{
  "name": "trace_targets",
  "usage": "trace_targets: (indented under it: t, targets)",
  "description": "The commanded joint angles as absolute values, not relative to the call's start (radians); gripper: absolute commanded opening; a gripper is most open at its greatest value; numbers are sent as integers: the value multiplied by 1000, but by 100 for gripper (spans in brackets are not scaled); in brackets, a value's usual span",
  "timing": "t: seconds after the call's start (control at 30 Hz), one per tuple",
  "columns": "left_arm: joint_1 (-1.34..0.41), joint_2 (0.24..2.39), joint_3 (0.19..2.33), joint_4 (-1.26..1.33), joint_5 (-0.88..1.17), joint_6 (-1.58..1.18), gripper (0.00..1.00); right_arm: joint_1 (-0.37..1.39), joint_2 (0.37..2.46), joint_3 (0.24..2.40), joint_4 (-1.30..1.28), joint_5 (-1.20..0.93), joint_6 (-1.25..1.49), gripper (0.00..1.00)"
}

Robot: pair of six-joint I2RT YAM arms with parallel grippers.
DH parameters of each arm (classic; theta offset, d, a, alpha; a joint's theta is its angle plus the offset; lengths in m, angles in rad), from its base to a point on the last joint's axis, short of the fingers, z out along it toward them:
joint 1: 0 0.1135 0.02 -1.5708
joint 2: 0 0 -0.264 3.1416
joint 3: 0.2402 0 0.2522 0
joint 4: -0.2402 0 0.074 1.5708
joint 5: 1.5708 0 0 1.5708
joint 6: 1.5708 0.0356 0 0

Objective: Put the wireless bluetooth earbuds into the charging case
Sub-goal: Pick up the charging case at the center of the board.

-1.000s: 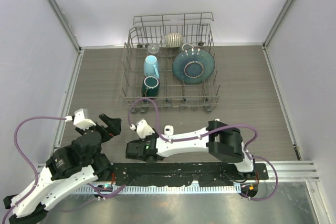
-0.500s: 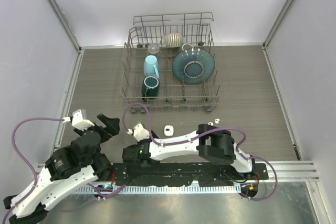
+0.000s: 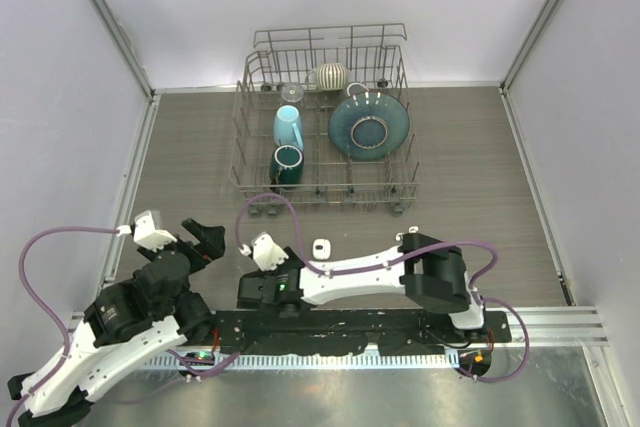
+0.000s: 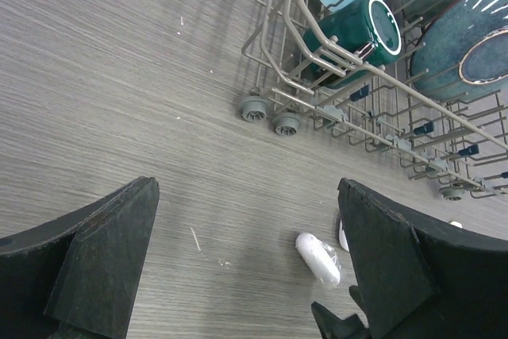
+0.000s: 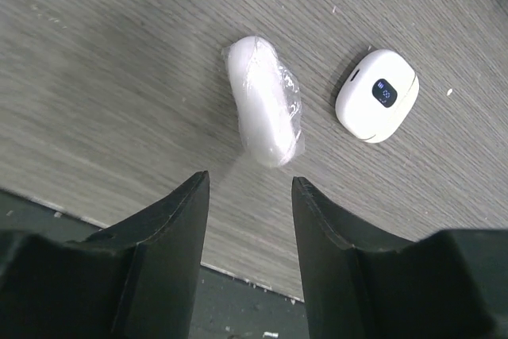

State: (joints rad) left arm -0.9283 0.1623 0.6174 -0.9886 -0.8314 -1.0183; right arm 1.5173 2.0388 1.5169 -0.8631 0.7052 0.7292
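Observation:
A white pebble-like case wrapped in clear film [image 5: 262, 101] lies on the wooden table, and a second white case with a small blue display [image 5: 377, 94] lies to its right. My right gripper [image 5: 248, 182] is open and empty, low over the table's near edge, just short of the wrapped case. My left gripper [image 4: 246, 188] is open and empty above the table, with the wrapped case [image 4: 317, 258] well below and off to its right. In the top view the left gripper [image 3: 208, 239] and the right gripper [image 3: 250, 290] are side by side. Tiny white bits [image 3: 409, 233], perhaps earbuds, lie by the right arm's elbow.
A wire dish rack [image 3: 325, 187] stands at the back centre with a dark blue plate [image 3: 368, 127], a light blue cup [image 3: 288, 127], a dark green cup [image 3: 287, 164] and a striped bowl [image 3: 328, 75]. Its wheels [image 4: 271, 115] rest on the table. Grey walls close in both sides.
My right arm's elbow swung left and then back right, with the wrist staying near the wrapped case. My left gripper drew back slightly to the left.

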Motion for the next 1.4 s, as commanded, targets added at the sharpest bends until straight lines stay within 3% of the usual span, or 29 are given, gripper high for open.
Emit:
trace_targets:
  t: [0.0,0.23,0.4,1.17,1.37]
  targets:
    - [-931,143,649,-997,-882,-1045,100,1523,1848,1450,-729,649,678,52]
    - [-931,149,649,-996,-879,-1043,100,1452,1665,1325,-563,549,696,54]
    - [-931,160,644,-986,-867,-1038,100,1293,1629,1211,-497,398,775,47]
    - [-933,201,632,-945,-845,-1015,100,1278,1769,1215,-448,261,781,43]
    - [-931,192,632,-950,-850,-1015,100,1279,1756,1239,-414,224,733,62]
